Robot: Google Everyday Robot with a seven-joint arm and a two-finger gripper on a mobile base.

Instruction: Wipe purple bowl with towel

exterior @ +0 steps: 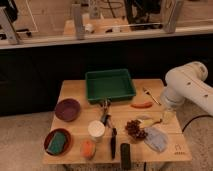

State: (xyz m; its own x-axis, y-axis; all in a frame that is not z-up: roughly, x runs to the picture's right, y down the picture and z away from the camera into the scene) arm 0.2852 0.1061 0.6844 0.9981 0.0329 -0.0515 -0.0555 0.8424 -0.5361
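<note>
Behind the pale wooden table [75, 91] runs a dark counter front with a bright workshop floor beyond it; the white robot arm [187, 87] leans in over the right edge, and its gripper [168, 115] hangs high above that edge, about midway along it; whether it is open or closed I cannot tell, and nothing appears to be held.

The crumpled grey-blue cloth towel [156, 139] lies near the front right corner, toward the front edge from the gripper and close to it; the round purple bowl [67, 109] sits by the left edge, well apart from both; so the coming move is likely a short reach forward for the towel, then a long carry leftward across the whole table.

Between them the way is cluttered: a dark red bunch of grapes [134, 129] is just beside the towel on its left, a yellow banana-like piece [150, 121] lies between gripper and towel, and an orange carrot [141, 105] lies just behind that; a white paper cup [96, 129] and a black-handled tool [105, 115] stand mid-table; the green plastic tray [110, 85] fills the back edge; a reddish bowl holding a green sponge [57, 142] occupies the front left corner.
</note>
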